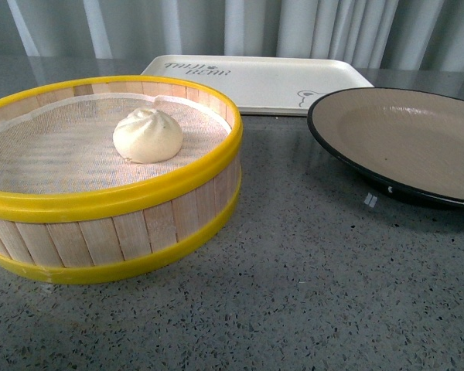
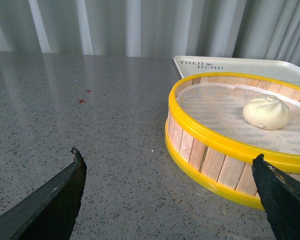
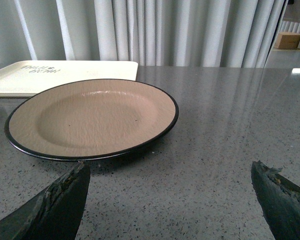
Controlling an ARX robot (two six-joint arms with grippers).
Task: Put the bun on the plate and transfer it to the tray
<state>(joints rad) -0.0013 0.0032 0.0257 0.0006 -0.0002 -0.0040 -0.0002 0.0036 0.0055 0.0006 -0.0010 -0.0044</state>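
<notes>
Left end effector (image 2: 168, 154) near the steamer basket (image 2: 210, 161), right end effector (image 3: 170, 164) near the plate (image 3: 90, 120), both low, spread wide.

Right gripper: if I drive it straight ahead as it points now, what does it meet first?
Probably the plate: its black near rim lies just ahead of the open right gripper. Height is unclear, so it might skim over the rim.

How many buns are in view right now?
1. The bun sits on the white cloth inside the yellow-rimmed steamer basket, left of the plate. The plate and tray hold none. The basket's near rim hides a strip of its floor.
</notes>
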